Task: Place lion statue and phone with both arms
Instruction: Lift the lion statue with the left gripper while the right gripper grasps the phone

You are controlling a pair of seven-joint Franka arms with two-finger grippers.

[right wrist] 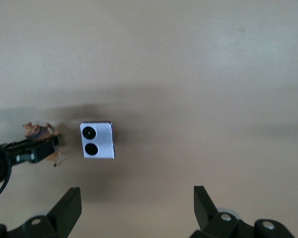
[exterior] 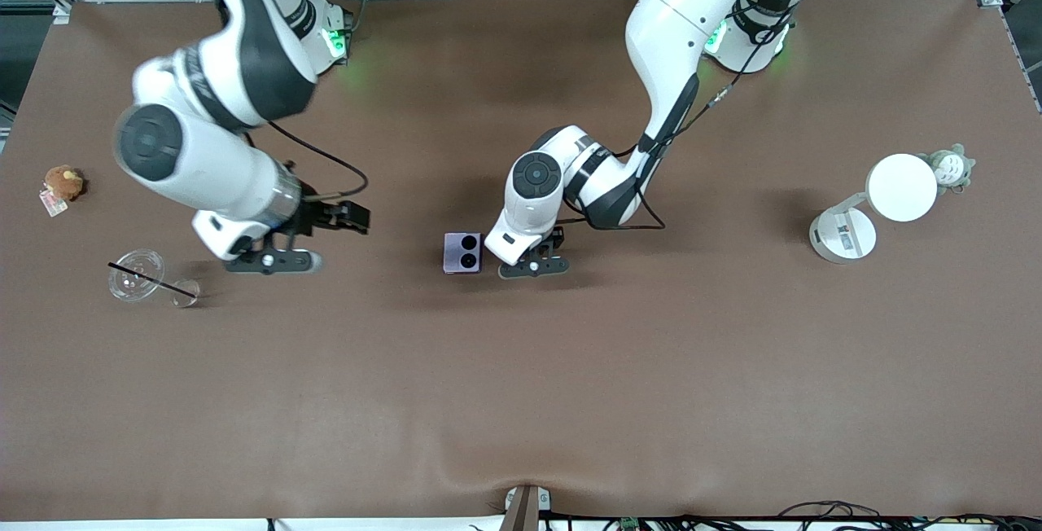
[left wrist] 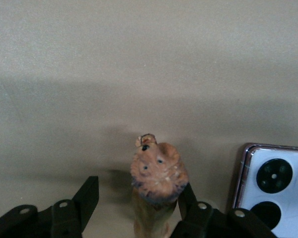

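Left gripper (exterior: 533,266) is down at the table's (exterior: 521,401) middle, its fingers (left wrist: 89,193) straddling the lion statue (left wrist: 159,173). One finger touches the figurine's side and the other stands apart from it, so we call the hand released, not yet clamped. We read clock directions on the front view, twelve o'clock toward the robots' bases. The phone (exterior: 462,252) lies flat just beside the lion at its nine o'clock, camera circles up. Right gripper (exterior: 273,262) hangs spread wide and empty over bare table at the phone's nine o'clock. At eight o'clock from it lies a clear cup (exterior: 136,274) with a black straw. Farther off we see a white lamp (exterior: 899,187) at the phone's three o'clock, a grey-white plush (exterior: 948,166) touching it, and a brown plush (exterior: 63,182) at ten o'clock.
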